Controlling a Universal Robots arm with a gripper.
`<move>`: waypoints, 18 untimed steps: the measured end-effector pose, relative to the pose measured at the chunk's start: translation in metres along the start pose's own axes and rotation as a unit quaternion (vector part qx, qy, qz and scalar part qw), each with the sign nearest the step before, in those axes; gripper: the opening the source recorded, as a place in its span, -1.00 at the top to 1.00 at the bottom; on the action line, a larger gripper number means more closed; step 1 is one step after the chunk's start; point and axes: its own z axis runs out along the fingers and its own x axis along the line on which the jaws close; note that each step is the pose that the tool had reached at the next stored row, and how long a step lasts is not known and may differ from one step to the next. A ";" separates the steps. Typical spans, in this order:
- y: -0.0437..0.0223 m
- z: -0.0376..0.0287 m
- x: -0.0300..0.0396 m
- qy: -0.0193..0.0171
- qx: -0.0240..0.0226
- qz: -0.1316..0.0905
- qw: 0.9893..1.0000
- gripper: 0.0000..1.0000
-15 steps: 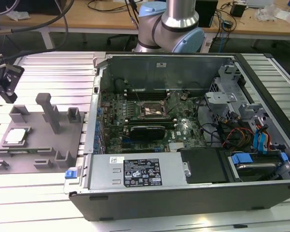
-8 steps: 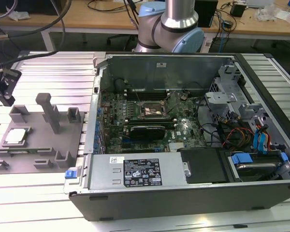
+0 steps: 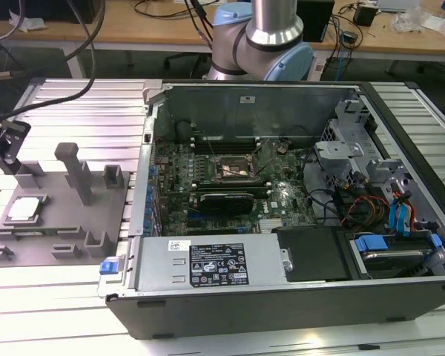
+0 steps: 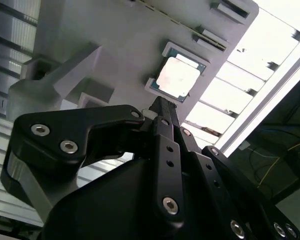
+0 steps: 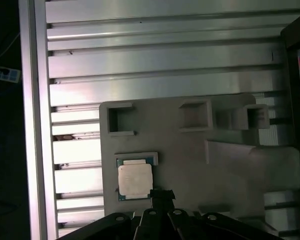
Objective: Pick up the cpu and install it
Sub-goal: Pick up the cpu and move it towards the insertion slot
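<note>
You see the jaws closed on nothing, their tips near the cpu (image 5: 135, 181), which lies flat in its recess on the grey fixture (image 5: 190, 155) on the desk (image 5: 165, 60), beside the open computer case (image 3: 282, 315).

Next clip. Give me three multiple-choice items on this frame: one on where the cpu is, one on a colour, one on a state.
1. Where is the cpu?
A. in the motherboard socket
B. on the fixture beside the case
C. on the floor

2. What colour is the fixture?
A. grey
B. red
C. yellow

3. The case is:
A. closed
B. open
C. upside down

1 B: the cpu lies flat on the fixture, at the exterior view's left of the case, with the gripper close by.
2 A: it is grey in every view.
3 B: the motherboard shows inside.
</note>
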 end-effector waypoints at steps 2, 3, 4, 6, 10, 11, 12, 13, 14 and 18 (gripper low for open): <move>-0.0029 0.0069 0.0030 0.000 0.000 0.000 1.000 0.79; -0.0033 0.0085 0.0038 0.000 0.000 0.000 1.000 0.79; -0.0036 0.0102 0.0047 0.000 0.000 0.000 1.000 0.79; -0.0041 0.0142 0.0063 0.000 0.000 0.000 1.000 0.79; -0.0048 0.0222 0.0091 0.000 0.000 0.000 1.000 0.79; -0.0050 0.0253 0.0099 0.000 0.000 0.000 1.000 0.79; -0.0051 0.0276 0.0106 0.000 0.000 0.000 1.000 0.79; -0.0052 0.0294 0.0112 0.000 0.000 0.000 1.000 0.79; -0.0053 0.0313 0.0119 0.000 0.000 0.000 1.000 0.79; -0.0061 0.0399 0.0170 0.000 0.000 0.000 1.000 0.79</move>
